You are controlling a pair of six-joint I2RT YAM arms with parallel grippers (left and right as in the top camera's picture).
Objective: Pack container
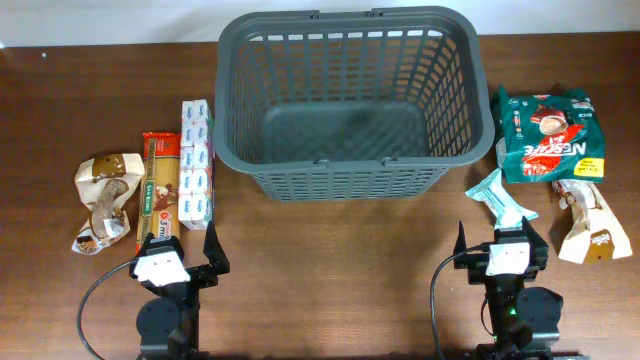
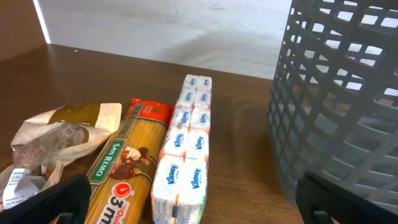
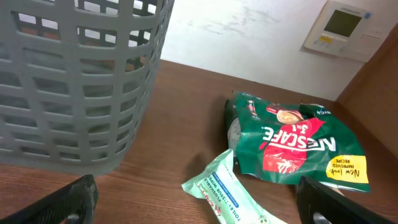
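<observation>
At the far middle of the table: the basket (image 1: 345, 178) stands upright, between the two groups of groceries and well beyond both arms.
Inside the basket: only its bare bottom shows; nothing has been packed.
Left of the basket: a tissue pack (image 1: 196, 165) lies just beside its wall, a spaghetti packet (image 1: 160, 185) lies against the tissues, and a crumpled paper bag (image 1: 105, 200) lies further out.
Right of the basket: a green coffee bag (image 1: 548, 135), a pale teal wrapper (image 1: 500, 197) near the front corner, and another crumpled paper bag (image 1: 590, 222).
Left gripper (image 1: 177, 246): fingers spread wide, holding nothing, near the end of the spaghetti packet.
Right gripper (image 1: 498, 240): fingers spread wide, holding nothing, just short of the teal wrapper.
Progress: by my reading the task is at its very start, with all six packets left to lift in.
Hard to see: what either paper bag holds; the small print on the teal wrapper; whether the left fingertips touch the spaghetti packet. Both wrist views cut off the basket, and their own fingertips are only dark blurs at the lower corners.
</observation>
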